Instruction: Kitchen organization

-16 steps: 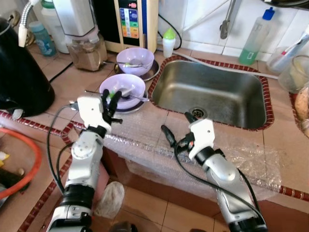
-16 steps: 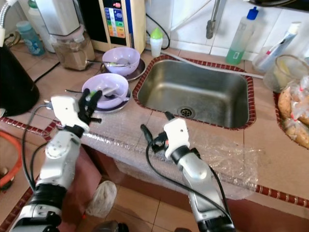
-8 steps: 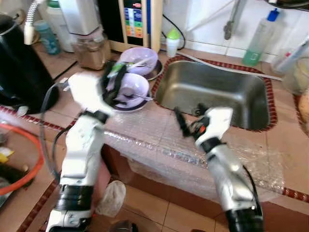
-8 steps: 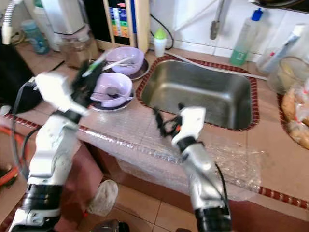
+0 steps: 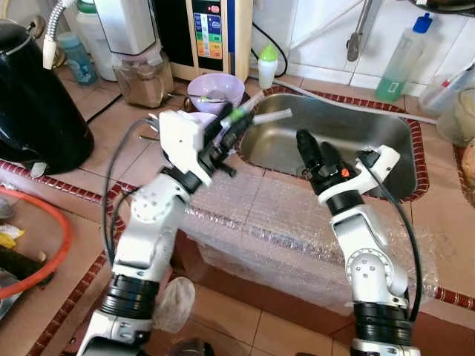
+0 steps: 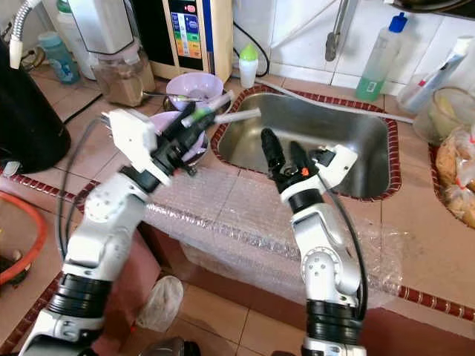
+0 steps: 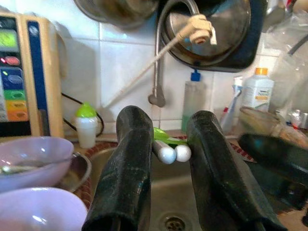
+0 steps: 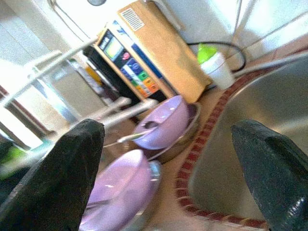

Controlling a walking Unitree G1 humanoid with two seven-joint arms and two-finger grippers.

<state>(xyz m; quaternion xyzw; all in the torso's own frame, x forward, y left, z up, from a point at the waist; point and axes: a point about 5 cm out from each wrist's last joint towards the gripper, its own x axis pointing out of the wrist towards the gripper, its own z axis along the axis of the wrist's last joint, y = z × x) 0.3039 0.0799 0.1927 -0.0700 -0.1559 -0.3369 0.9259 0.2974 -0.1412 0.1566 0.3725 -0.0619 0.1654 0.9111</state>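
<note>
You are standing at a tan tiled counter (image 5: pixel 111 126) edged with a dark red patterned border, its front lip wrapped in crinkled bubble wrap (image 5: pixel 267 222). Ahead of both grippers lies the steel sink (image 5: pixel 356 137), a smooth rounded rectangle with a drain near its front wall; its basin is the widest free room within reach.

Your left gripper (image 5: pixel 231 127) is raised above the sink's near left corner, its fingers clamped on a pair of chopsticks (image 5: pixel 260 113). The sticks are slim, pale and round-tipped, with a green section near the grip. Their long axis runs out past the fingertips and slightly upward, pointing across the sink toward your right arm. In the left wrist view the two rounded ends (image 7: pixel 170 153) sit side by side between the black fingers (image 7: pixel 127 163).

Your right gripper (image 5: pixel 318 154) hovers just over the sink's front rim, across from the left gripper, with its two long fingers spread apart and nothing between them. The chopstick tips end close to it but apart from it.

Behind your left gripper two lilac bowls sit on metal plates: the near bowl (image 6: pixel 169 122) is partly hidden by the gripper, the far bowl (image 5: pixel 216 91) holds a utensil. Beyond them stands a small white bottle with a green cap (image 5: pixel 267 65). Far to the left gripper's outer side is a big black kettle (image 5: pixel 33 111).
</note>
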